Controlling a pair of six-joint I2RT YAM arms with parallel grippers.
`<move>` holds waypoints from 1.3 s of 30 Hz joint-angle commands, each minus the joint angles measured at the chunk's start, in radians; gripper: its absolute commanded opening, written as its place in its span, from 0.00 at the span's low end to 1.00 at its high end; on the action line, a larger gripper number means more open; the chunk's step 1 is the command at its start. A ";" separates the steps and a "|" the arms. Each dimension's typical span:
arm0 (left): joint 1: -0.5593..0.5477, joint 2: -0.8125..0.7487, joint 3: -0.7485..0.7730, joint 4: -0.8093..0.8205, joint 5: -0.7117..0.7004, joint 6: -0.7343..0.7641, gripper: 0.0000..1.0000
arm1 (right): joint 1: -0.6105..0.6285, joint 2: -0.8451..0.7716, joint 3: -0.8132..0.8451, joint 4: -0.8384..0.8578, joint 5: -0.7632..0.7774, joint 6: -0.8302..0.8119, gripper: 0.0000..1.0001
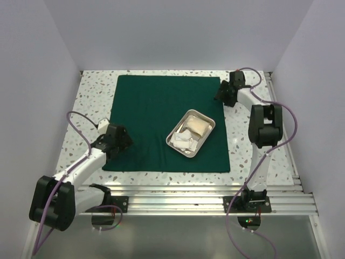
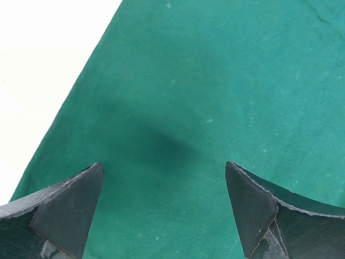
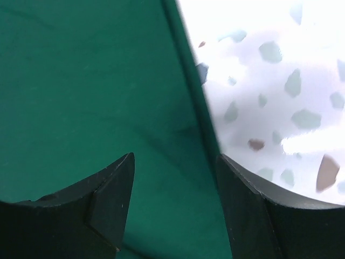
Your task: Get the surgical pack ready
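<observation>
As our left end effector (image 2: 163, 163) and right end effector (image 3: 175, 155) hover released over opposite edges of the dark green cloth drape (image 1: 156, 110), its shiny steel tray (image 1: 204, 117) lies nearer the right.

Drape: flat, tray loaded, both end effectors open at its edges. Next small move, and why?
Probably lower the right end effector onto the far-right edge of the drape and close, to start folding toward the tray. The drape lies flat, the tray holds gauze, and the open jaws hold nothing.
</observation>
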 commanded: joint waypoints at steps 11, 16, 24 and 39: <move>0.018 0.090 -0.046 0.069 -0.007 -0.127 0.95 | -0.038 0.178 0.175 -0.022 -0.091 -0.082 0.61; 0.029 0.143 -0.045 0.111 -0.008 -0.131 0.87 | -0.037 0.204 0.180 -0.012 -0.139 -0.056 0.55; 0.070 0.203 -0.023 0.160 -0.017 -0.093 0.63 | -0.038 0.212 0.188 -0.033 -0.090 -0.019 0.03; 0.150 0.606 0.343 0.255 0.041 -0.018 0.00 | -0.070 -0.193 -0.406 0.206 0.191 0.246 0.00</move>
